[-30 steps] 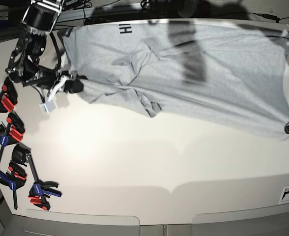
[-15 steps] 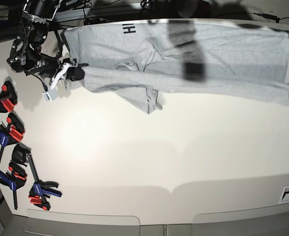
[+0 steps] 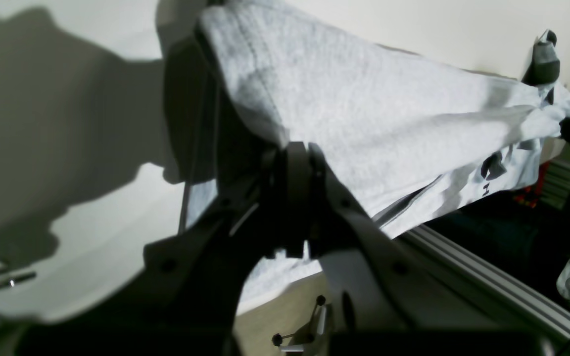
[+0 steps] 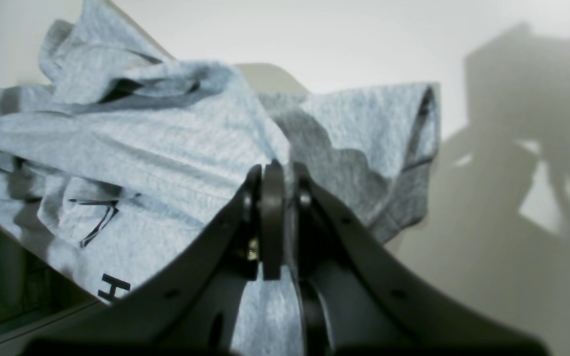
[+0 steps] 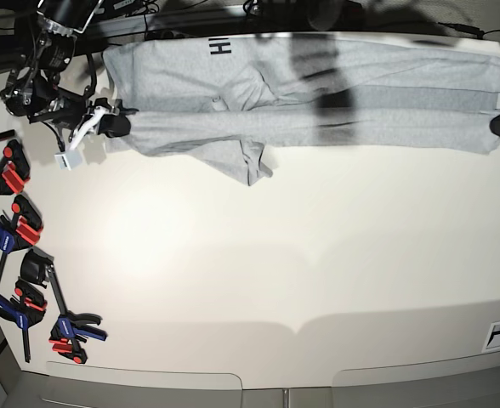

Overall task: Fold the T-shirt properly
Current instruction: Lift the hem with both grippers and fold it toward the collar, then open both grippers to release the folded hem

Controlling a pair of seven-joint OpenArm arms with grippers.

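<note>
One T-shirt lay on the bench. Left end effector and right end effector were each clamped tight on its fabric.

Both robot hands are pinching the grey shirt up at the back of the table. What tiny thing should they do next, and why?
Probably lower the folded edge onto the shirt and let go. The left gripper and right gripper each have jaws shut on the T-shirt, stretched straight between them, with one flap hanging out below the fold.
</note>
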